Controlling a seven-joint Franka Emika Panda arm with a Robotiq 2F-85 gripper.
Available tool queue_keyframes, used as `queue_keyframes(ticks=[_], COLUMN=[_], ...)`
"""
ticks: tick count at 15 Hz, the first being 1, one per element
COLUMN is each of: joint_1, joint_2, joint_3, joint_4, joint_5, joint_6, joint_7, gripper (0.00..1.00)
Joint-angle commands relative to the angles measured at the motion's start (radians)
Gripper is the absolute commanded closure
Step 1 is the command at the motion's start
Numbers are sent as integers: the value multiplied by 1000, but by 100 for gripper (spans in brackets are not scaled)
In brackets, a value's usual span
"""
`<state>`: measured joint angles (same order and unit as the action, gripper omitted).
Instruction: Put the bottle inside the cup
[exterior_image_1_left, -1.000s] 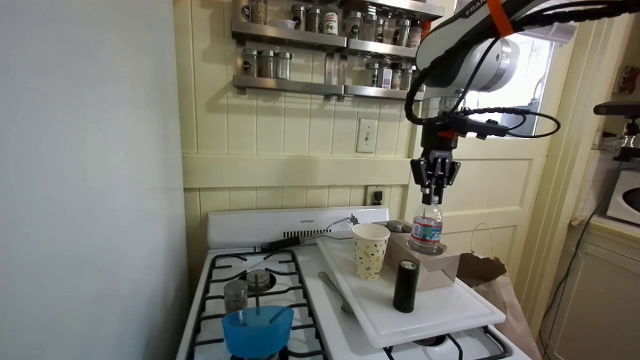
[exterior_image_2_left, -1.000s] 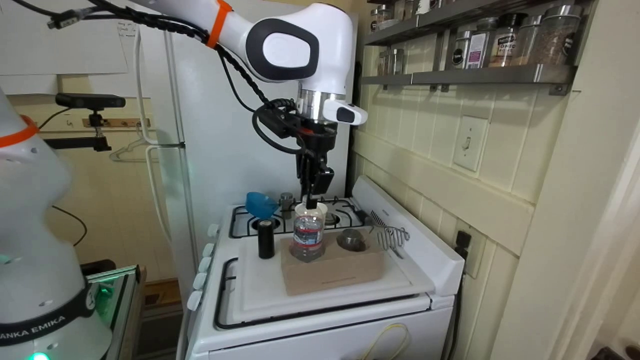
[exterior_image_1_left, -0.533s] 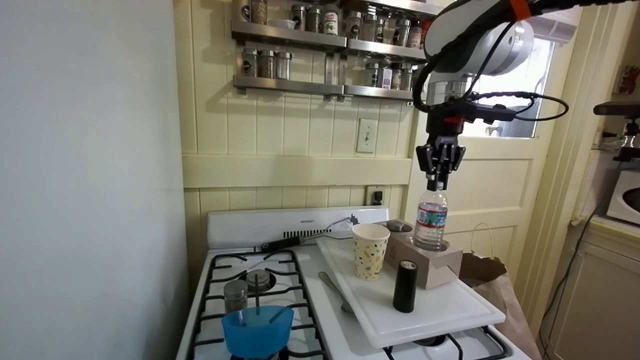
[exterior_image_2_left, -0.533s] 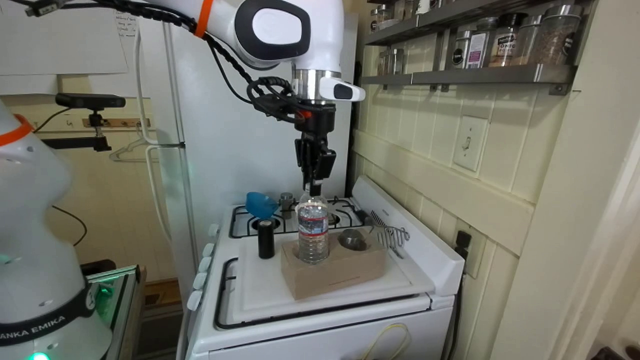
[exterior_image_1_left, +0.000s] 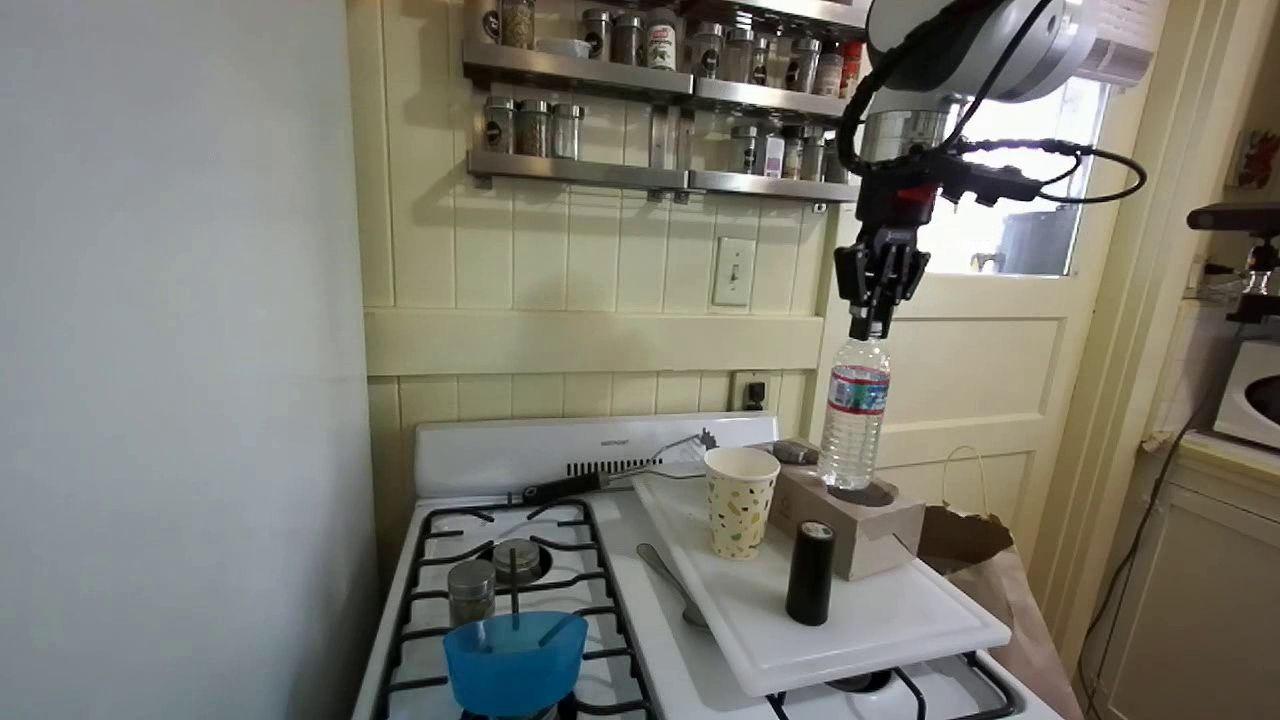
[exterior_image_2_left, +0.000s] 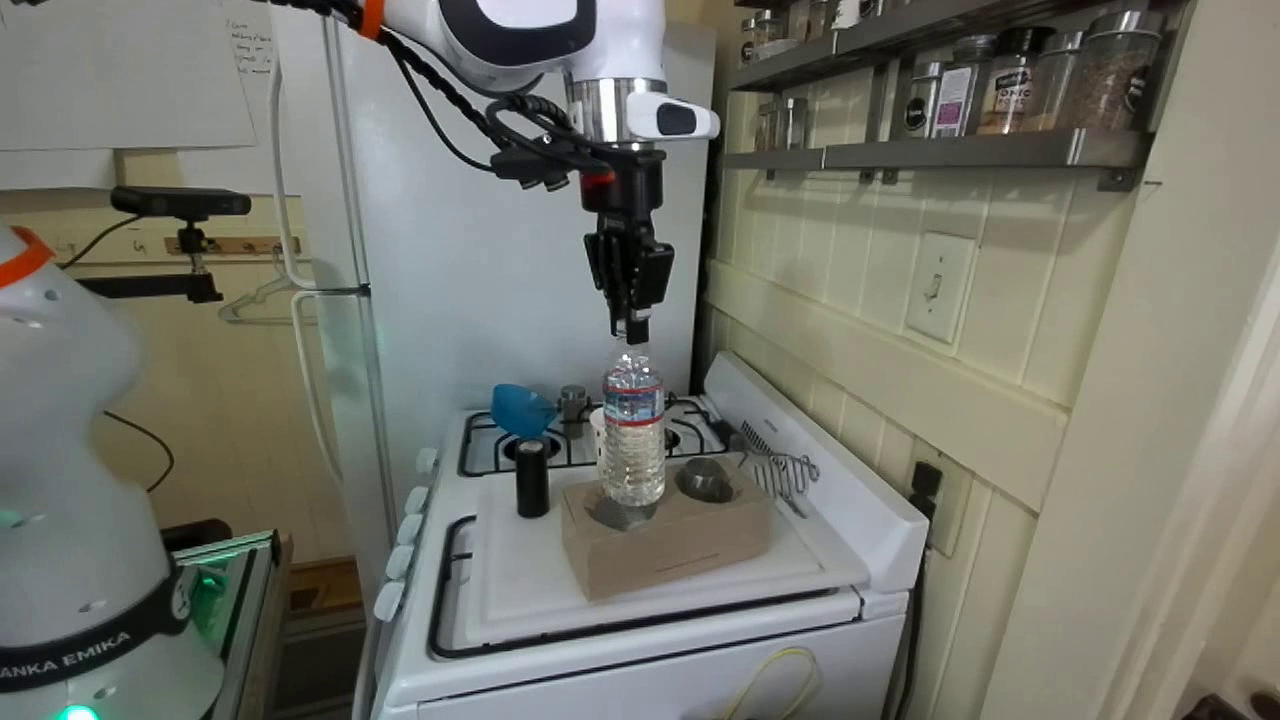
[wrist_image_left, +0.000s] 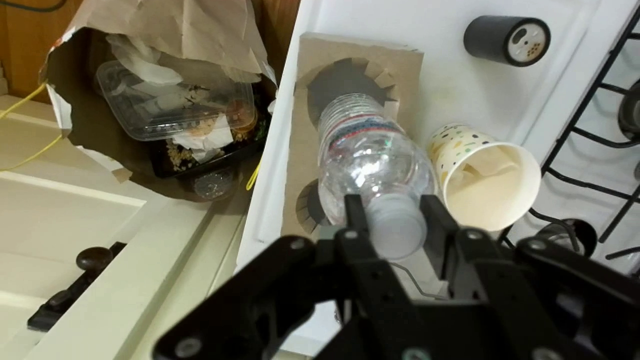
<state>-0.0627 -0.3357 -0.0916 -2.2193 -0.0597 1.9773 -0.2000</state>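
Hand (wrist_image_left: 394, 212) on bottle (wrist_image_left: 370, 160), cap (wrist_image_left: 398, 233) wrist-visible.

Includes one gripper (exterior_image_1_left: 870, 325) with two fingers (wrist_image_left: 356, 215), one labelled bottle (exterior_image_1_left: 855, 415), one speckled cup (exterior_image_1_left: 740, 505), one black cylinder (exterior_image_1_left: 811, 572) and one blue container (exterior_image_1_left: 515, 665). Also includes one white board (exterior_image_1_left: 880, 630), one cardboard box (exterior_image_2_left: 670, 555) with two cut-outs (wrist_image_left: 330, 85), one metal spoon (exterior_image_1_left: 655, 562), one paper bag (wrist_image_left: 200, 25) and one stove (exterior_image_2_left: 620, 685) with one lidded jar (exterior_image_1_left: 471, 592) on top and five knobs (exterior_image_2_left: 409, 530). Contains, on the lower shelf (exterior_image_1_left: 577, 171), two groups of jars (exterior_image_1_left: 534, 130): one of three, one of five. Adds two fridge handles (exterior_image_2_left: 276, 150), one wall switch (exterior_image_1_left: 734, 272) and one plug (exterior_image_1_left: 755, 395).
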Motion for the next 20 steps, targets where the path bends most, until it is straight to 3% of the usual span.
queue_keyframes(ticks=[1, 12, 20], joint_1=[17, 154, 150], joint_2=[-38, 74, 63], joint_3=[8, 65, 76], joint_4=[46, 269, 213], joint_5=[-7, 72, 70], joint_6=[-30, -97, -119], joint_7=[-31, -225, -217], gripper=[92, 92, 92])
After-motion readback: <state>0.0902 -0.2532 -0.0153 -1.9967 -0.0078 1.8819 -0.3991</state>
